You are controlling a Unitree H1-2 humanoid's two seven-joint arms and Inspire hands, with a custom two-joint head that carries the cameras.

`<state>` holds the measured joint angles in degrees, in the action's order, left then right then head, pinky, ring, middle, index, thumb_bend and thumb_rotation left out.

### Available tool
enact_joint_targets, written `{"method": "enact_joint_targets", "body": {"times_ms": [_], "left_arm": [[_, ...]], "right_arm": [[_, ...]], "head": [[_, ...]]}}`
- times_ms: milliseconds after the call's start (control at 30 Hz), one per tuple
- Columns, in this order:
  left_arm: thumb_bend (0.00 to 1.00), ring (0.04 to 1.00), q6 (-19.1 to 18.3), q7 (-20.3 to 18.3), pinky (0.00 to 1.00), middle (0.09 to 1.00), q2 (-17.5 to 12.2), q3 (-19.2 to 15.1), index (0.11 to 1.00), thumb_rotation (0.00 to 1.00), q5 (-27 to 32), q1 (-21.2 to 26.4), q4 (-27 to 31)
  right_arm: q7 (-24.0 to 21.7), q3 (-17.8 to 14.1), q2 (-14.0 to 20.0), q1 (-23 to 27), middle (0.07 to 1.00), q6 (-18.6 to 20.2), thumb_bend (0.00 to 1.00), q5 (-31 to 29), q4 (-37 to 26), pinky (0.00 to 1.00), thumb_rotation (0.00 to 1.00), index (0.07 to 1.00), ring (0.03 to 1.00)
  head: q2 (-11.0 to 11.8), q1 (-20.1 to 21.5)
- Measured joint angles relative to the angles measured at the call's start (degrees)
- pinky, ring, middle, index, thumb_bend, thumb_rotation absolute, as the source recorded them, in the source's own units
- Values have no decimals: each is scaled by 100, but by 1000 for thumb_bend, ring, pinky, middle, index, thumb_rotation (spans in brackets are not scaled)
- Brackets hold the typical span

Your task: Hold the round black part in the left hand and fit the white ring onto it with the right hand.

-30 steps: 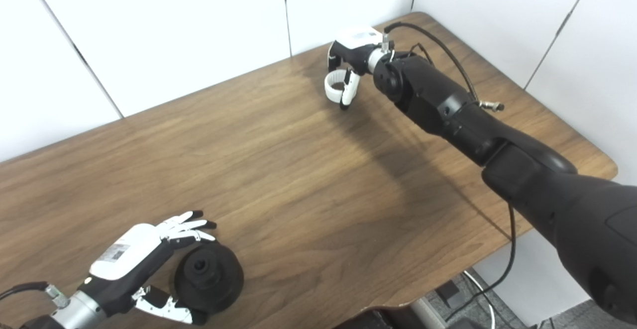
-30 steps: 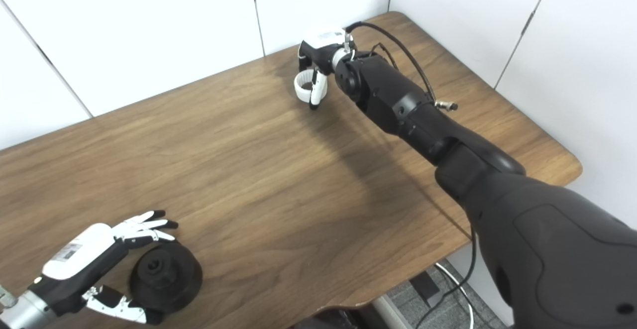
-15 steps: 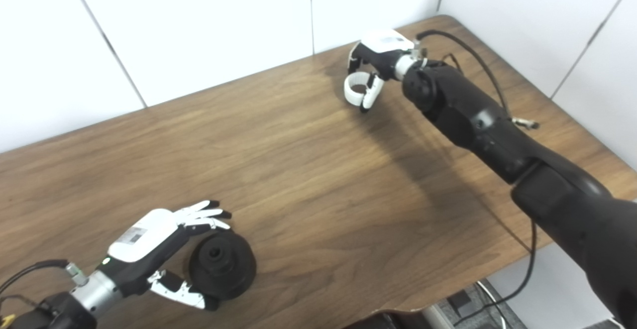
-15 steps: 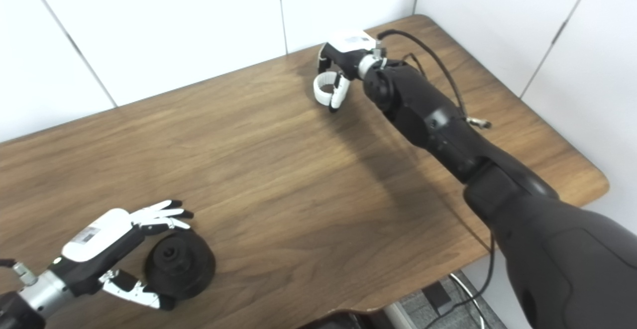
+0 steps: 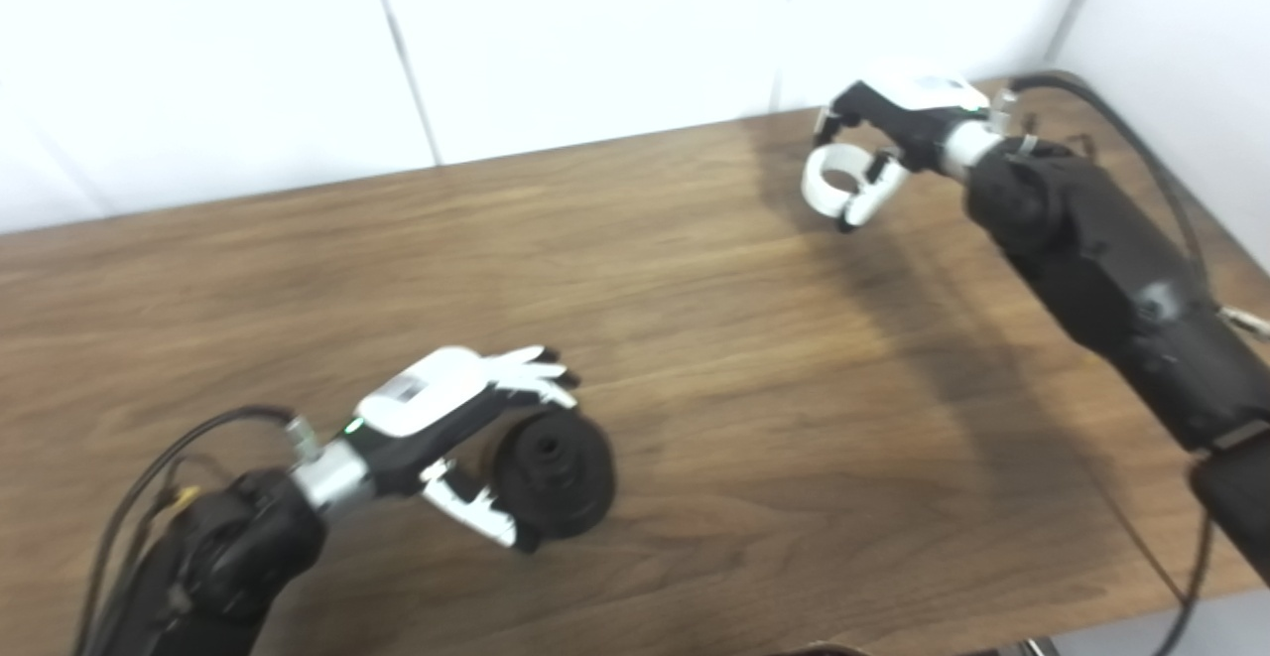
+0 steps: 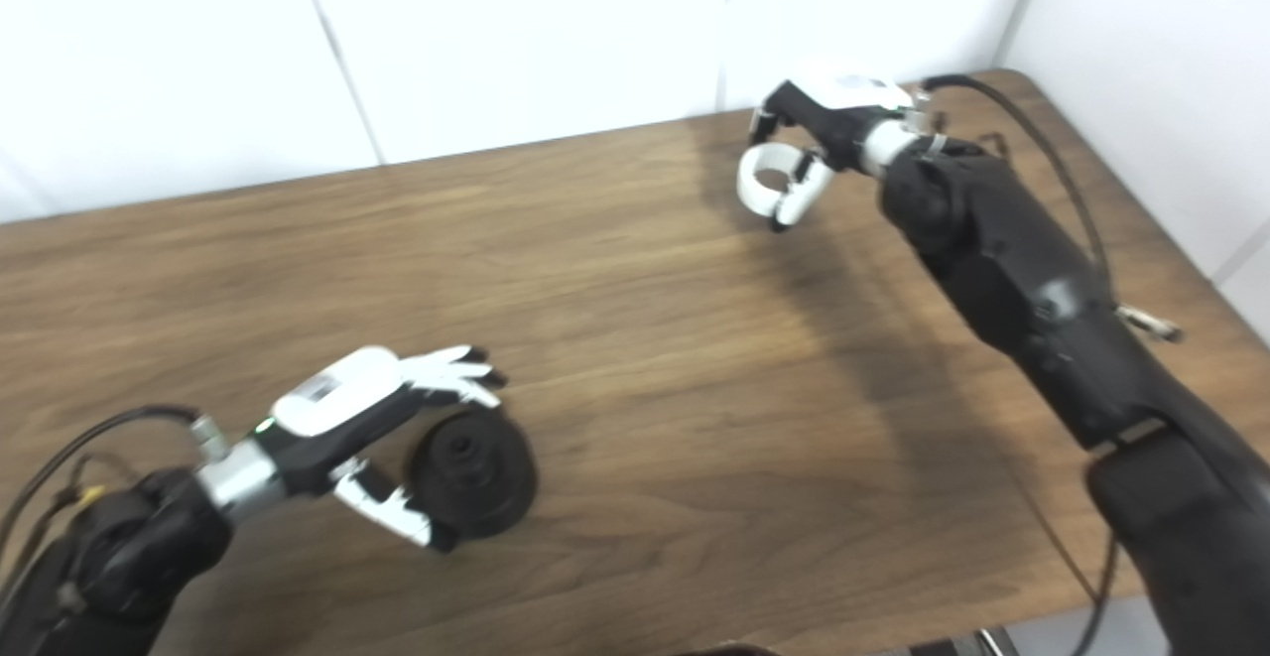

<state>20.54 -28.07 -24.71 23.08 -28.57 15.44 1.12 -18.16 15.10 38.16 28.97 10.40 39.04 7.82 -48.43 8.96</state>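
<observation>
Near edge: round black part (image 5: 552,473), matte, disc-shaped with a raised hub, resting on grained wooden tabletop (image 5: 695,358), cupped by left hand (image 5: 451,418) with fingers spread around it. Far corner: ribbed white ring (image 5: 831,180), pinched in right hand (image 5: 893,135), above the wood.

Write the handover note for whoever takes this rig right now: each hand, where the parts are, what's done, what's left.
Left hand: fingers spread around the round black part, which sits on the table near the front edge; whether the grip is closed cannot be told.
Right hand: at the far right of the table, shut on the white ring.
Done: ring is in hand.
Left: secure and hold the black part, bring the ring across, fit it on.
</observation>
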Motion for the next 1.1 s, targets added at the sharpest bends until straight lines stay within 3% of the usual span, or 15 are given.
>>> {"method": "enact_joint_targets", "body": {"times_ms": [100,267,500,767,1100], "left_arm": [[520,958,1,37,851,884,12,27,490,78,-88,1,0],[520,960,-15,90,863,883,91,34,489,78,-146,10,-9],[519,972,-174,87,880,896,158,90,489,80,-222,42,-9],[519,967,-202,68,892,898,193,161,490,81,-256,103,-20],[519,960,-198,75,887,893,239,181,488,82,-242,124,-75]], "right_arm": [[-131,-26,69,-18,734,-32,523,-45,-225,785,134,483,779],[-424,-18,96,-23,727,-122,523,-97,-606,736,133,484,766],[-676,-56,90,-202,729,-242,524,-290,-1229,793,133,483,780],[-1157,-83,62,-298,736,-209,523,-515,-2001,805,134,482,795],[-1560,-62,-166,-363,735,-216,523,-747,-2817,737,137,479,761]], "head": [[-79,-219],[-158,-448],[-211,-676],[-237,-765],[-281,-808]]}}
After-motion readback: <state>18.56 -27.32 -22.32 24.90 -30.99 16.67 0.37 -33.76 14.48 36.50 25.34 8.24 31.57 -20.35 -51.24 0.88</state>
